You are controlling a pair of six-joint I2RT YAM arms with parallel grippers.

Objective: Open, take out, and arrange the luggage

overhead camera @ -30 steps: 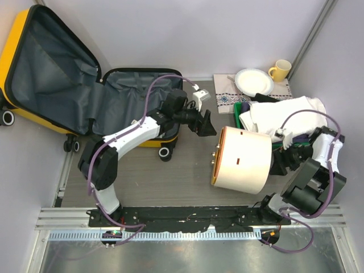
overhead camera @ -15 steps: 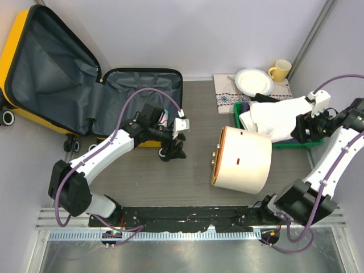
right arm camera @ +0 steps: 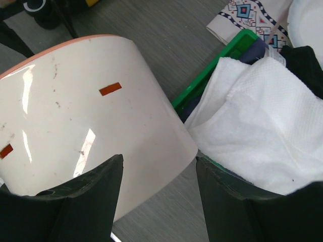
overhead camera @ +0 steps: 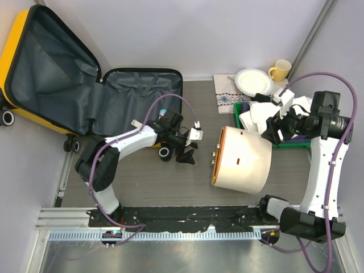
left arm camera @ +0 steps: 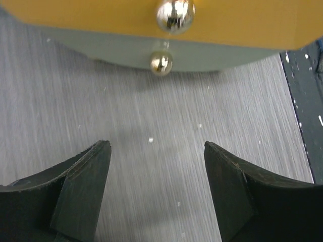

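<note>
Luggage [overhead camera: 57,74]: lies behind and to the left of the left gripper [left arm camera: 156,151], zipped open. The lid leans up against the wall and the base half is flat on the table [left arm camera: 151,101]. Dark lining shows inside both halves, with a couple of small items in the base. One wheel [overhead camera: 165,152] sits just behind that gripper's wrist.

Left gripper: fingers wide apart, nothing between them but bare table. Dead ahead is the orange end of the cylinder [overhead camera: 242,159], with a metal knob [left arm camera: 174,12] facing the fingers.

Right gripper [right arm camera: 159,160]: fingers apart and empty, hanging over the cylinder's far rim. A white towel [right arm camera: 252,116] is heaped in the green tray [right arm camera: 217,65] ahead and to its right. Plate [overhead camera: 253,79] and mug [overhead camera: 280,69] are further beyond.

Handling, judged:
- The shell looks stiff and glossy, so pads would likely slip on a broad face.
- It is probably light, with only a couple of small items seen inside.
- The wheels may let the base roll if it is pushed sideways.
- The lining is soft and would bunch, so it gives a poor grip.
- The best hold is the black zipper rim of the base or lid, pinched across the edge, with the second gripper steadying the opposite rim.
</note>
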